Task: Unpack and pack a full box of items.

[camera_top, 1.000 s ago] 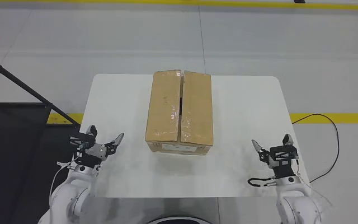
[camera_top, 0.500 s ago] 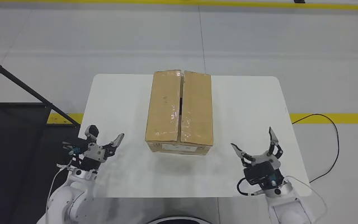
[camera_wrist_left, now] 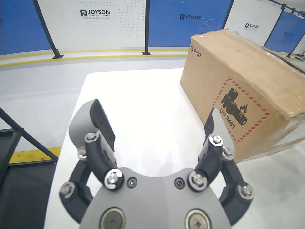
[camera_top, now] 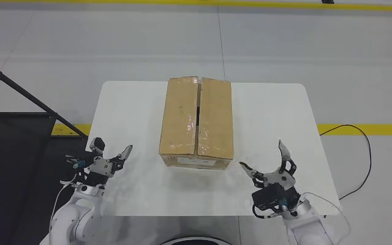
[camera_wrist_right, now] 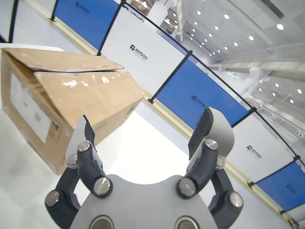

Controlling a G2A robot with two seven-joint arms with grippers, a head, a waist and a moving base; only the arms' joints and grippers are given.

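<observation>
The brown rectangular cardboard box [camera_top: 196, 121] was found at the middle of the white rounded table [camera_top: 269, 110], resting flat and touched by neither gripper. Its long axis was laid from the near edge of the table towards the far edge, away from the robot, so that one short end, carrying a white label [camera_top: 196, 162], was turned to the robot. The two top flaps [camera_top: 180, 116] were folded down, and the seam [camera_top: 199, 113] between them was run along the same long axis. A dark slit was left there, and in the right wrist view the flaps were seen slightly lifted at the near end, so the box was judged closed but not sealed.

Across the last second the box was not shifted. The right gripper [camera_top: 262, 154] was brought in from the right-hand edge of the table towards the near right corner of the box and was turned so that its fingers were aimed at that corner; it was left near the box, not touching. The left gripper [camera_top: 111, 153] was drawn only slightly outward and was kept well apart from the left side of the box. Both grippers were held with fingers spread wide, and nothing was gripped by either. From this it was judged that unpacking had not begun and that the flaps would probably be approached by the right arm first.
</observation>
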